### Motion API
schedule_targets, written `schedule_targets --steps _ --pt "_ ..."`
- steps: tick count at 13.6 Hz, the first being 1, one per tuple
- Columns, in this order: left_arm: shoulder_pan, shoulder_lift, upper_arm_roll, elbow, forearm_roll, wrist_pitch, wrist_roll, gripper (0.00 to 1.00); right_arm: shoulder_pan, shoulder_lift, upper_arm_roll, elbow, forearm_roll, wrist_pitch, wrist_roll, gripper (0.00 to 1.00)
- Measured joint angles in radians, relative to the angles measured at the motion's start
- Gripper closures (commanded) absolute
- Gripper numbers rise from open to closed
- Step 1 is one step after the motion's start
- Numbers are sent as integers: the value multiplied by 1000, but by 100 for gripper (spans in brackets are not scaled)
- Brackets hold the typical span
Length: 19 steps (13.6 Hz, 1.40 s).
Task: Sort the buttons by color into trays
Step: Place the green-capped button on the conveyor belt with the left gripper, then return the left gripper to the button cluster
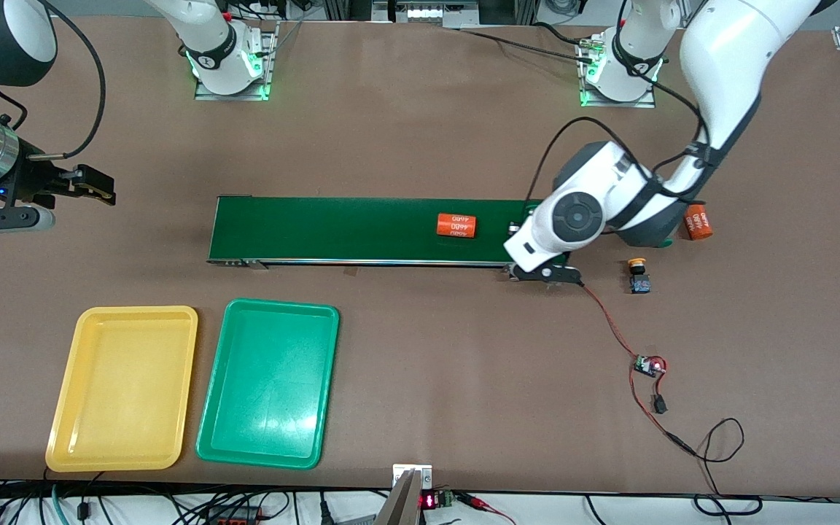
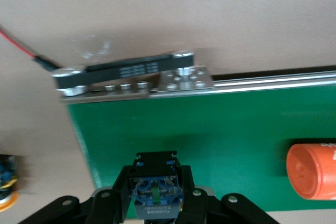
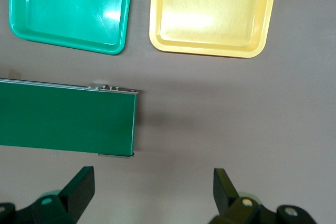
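My left gripper [image 2: 156, 176] is shut on a button [image 2: 156, 190] with a black-and-blue body, and its cap is hidden. It hangs over the end of the dark-green conveyor belt [image 1: 332, 230] toward the left arm's end; in the front view the arm's wrist covers it. A yellow-capped button [image 1: 637, 275] stands on the table beside that belt end, also in the left wrist view [image 2: 6, 183]. The yellow tray [image 1: 122, 386] and green tray [image 1: 268, 383] lie side by side, nearer the front camera than the belt. My right gripper [image 1: 95, 186] waits open over bare table, with nothing between its fingers [image 3: 81, 187].
One orange cylinder [image 1: 457, 225] lies on the belt, and another orange cylinder [image 1: 698, 222] lies on the table by the left arm. Red and black wires with a small circuit board [image 1: 648, 366] trail from the belt's motor end toward the front edge.
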<state>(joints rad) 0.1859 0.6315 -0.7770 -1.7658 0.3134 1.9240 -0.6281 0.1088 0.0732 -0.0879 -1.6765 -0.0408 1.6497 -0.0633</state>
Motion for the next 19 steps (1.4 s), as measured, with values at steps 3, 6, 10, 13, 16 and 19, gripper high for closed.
schedule_targets --steps 3,6,10,13,16,19 --pt "8 22 4 -4 0 38 -4 4 0 0 0 0 0 0 0 0" --pt "11 29 3 -2 0 48 -52 0 0 0 0 0 0 0 0 0" --pt "24 2 -9 34 0 35 -78 0 2 0 1 0 0 0 0 0" --pt "64 -48 -7 125 4 -147 -72 0 3 0 3 -1 1 1 0 0" --pt "146 -62 -2 174 47 -261 -9 0 5 0 5 -1 1 1 0 0" --pt "249 -38 16 147 69 -333 50 0 6 0 5 -1 1 1 0 0"
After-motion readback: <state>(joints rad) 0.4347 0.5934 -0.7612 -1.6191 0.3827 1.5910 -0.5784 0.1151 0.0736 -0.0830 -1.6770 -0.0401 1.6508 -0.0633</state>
